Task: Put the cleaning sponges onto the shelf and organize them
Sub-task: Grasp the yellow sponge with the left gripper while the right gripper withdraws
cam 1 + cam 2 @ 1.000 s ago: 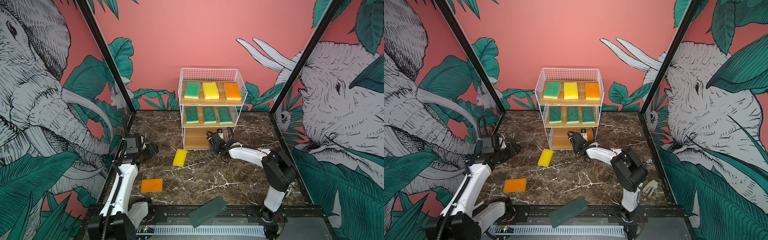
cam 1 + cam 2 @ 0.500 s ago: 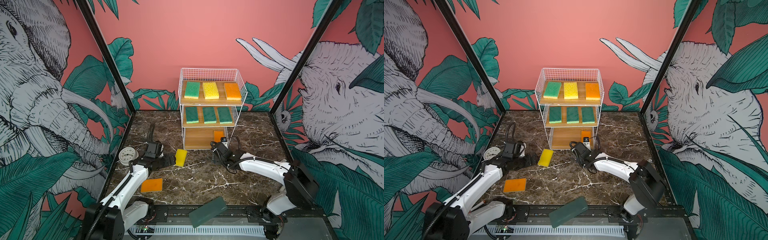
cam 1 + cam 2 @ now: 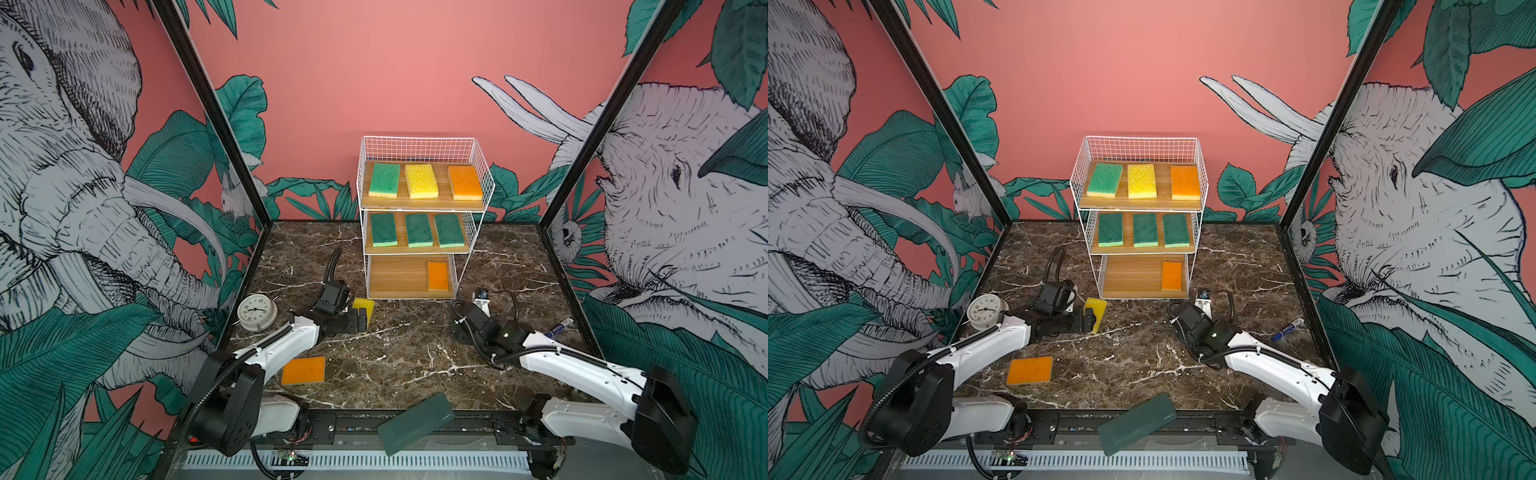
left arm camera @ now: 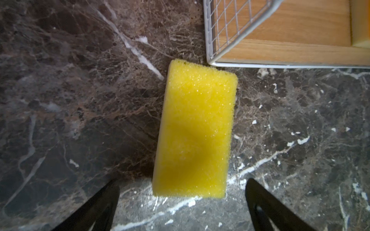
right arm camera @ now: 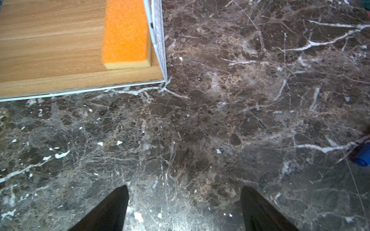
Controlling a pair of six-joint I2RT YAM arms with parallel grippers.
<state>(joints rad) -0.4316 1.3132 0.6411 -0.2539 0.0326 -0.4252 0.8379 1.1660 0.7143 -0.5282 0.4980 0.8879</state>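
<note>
**Stock sheet, sponges and shelf**

- Shelf [image 3: 395, 278], centre of frame in both top views, 3 boards.
- Top row [image 3: 421, 181]: 3 sponges, green, yellow, orange. Full.
- Middle row [image 3: 418, 230]: 3 dark green sponges. Full.
- Bottom board: 1 shelved orange sponge [image 3: 438, 276] at the right end, just beside the wire side. The rest of the board is bare.
- Loose yellow sponge [image 4: 195, 130]: flat on the bench [image 3: 415, 353], just left of the shelf's lower left corner.
- Loose orange sponge [image 3: 303, 370]: lower left of frame, well apart from the shelf.
- Left pincer [image 4: 182, 183]: spread, holding nothing. Its jaws flank the near end of the loose yellow sponge with a gap on each side.
- Right pincer [image 5: 184, 190]: spread, holding nothing, over bare bench before the shelf's right front corner.

**Step in hand, as I judge it:** pick up the loose yellow sponge. I would advance until the jaws straddle its middle, go low, then squeeze gently across the short sides, since foam gives. I would lift clear of the wire rim and lay it parallel to the shelved orange sponge.
</note>
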